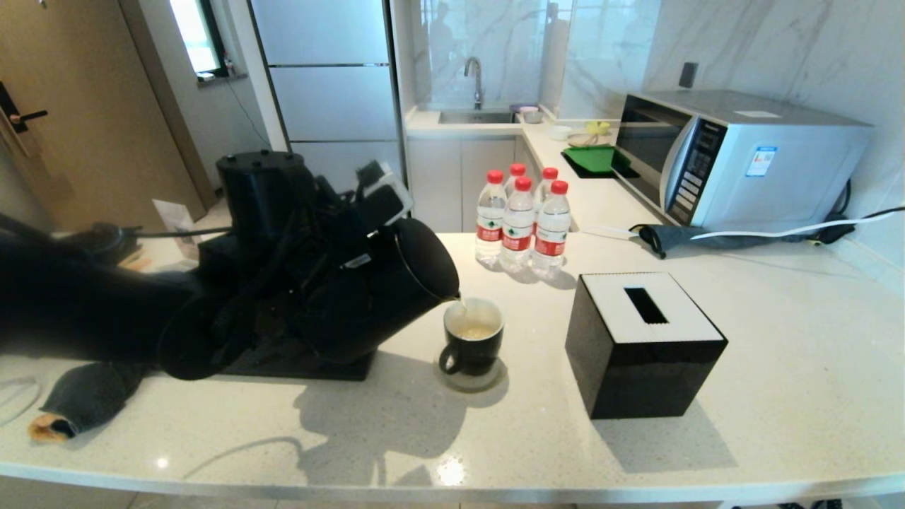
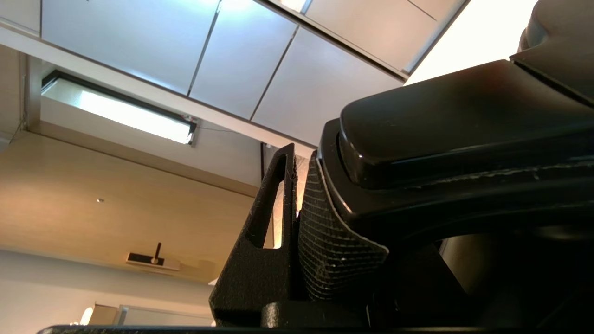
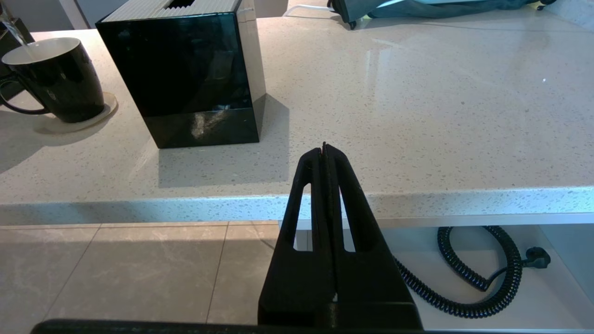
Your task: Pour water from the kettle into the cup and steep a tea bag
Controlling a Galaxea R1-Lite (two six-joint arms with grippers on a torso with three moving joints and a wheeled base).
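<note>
Step in hand: pouring water (image 1: pixel 463 304) from the kettle (image 1: pixel 382 297) into the cup (image 1: pixel 472 346); tea bag not seen in any view.
Left gripper (image 2: pixel 297 222): clamped on the kettle handle, ribbed pad pressed flat against the black plastic in the left wrist view; jaws narrow around the handle, no gap visible.
Kettle: tilted toward the cup, spout low and just above the near-left part of the rim; body over the black base tray (image 1: pixel 297 364).
Water: thin stream entering inside the white wall, pale pool already at the bottom; level judged to be under half.
Cup: upright on a small round coaster (image 1: pixel 472 382), handle turned toward the robot, between the kettle and the black tissue box (image 1: pixel 640 346).
Right gripper (image 3: pixel 324 150): fingers pressed together, holding nothing, parked above and just past the counter edge, well apart from the cup.
To do well: keep the tilt steady and small, so the stream stays thin and inside the rim; keep the spout close over the opening, not touching it.
Risk: too much tilt likely to splash over the rim onto the counter (image 1: pixel 707 452); handle slip possible if the grip loosens.
Stop sign: level near the upper part of the white inside, with room left for the bag.
</note>
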